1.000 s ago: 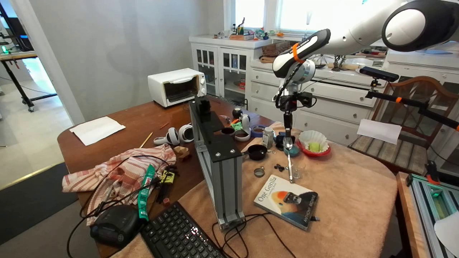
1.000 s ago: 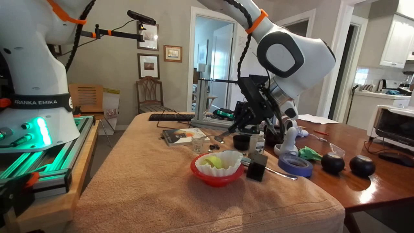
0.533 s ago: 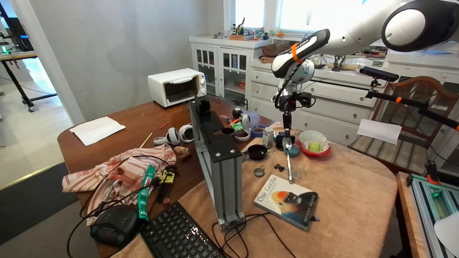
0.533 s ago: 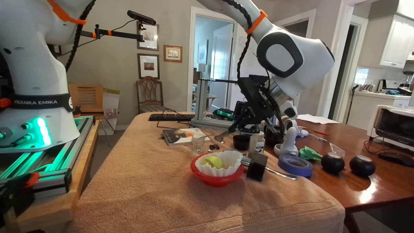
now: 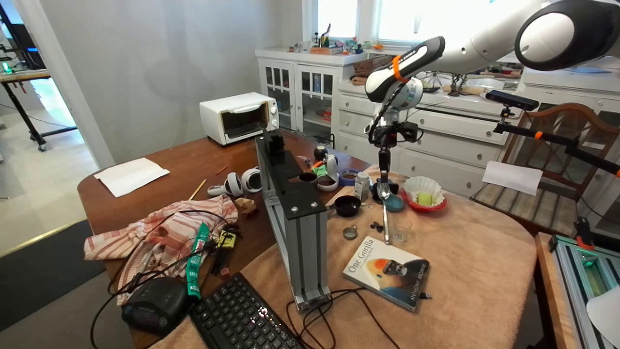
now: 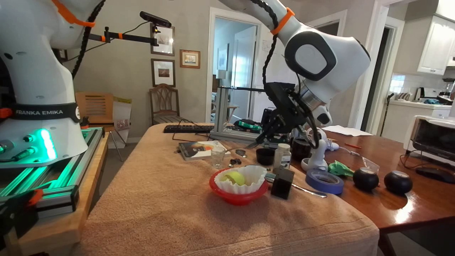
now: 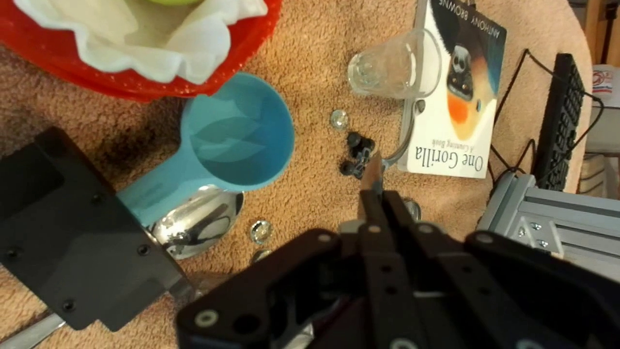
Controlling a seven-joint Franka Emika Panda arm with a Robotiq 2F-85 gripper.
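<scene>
"Pincer [image 7: 380, 193] first: how does it stand?"

"Clamped narrow on the metal spoon [image 5: 384, 193], by the bowl end. The handle points away toward the One Gorilla book [image 5: 387, 274] and seems clear of the peach towel [image 5: 470, 261], though I can't judge its height."

"What makes that hold work well?"

"A firm squeeze and slow turns, I'd say. Smooth, curved metal could pivot in the grip, and the long handle would swing wider than the pincer itself."

"What sits closest to the handle?"

"The clear glass cup [image 5: 401, 231], just right of its free end in an exterior view, and the book's far edge. Raise the spoon well above the glass rim before going sideways; a knock could tip it. Small black pieces [image 7: 356, 141] lie close by."

"And farther out?"

"Left, the black handled cup [image 5: 348, 212] and the white-capped bottle [image 5: 362, 186]; just right of the spoon's bowl, the turquoise scoop [image 5: 395, 203], then the red bowl [image 5: 426, 209] with its paper filter [image 5: 415, 186]. Leave room on that side: the filter looks light enough to shift."
</scene>
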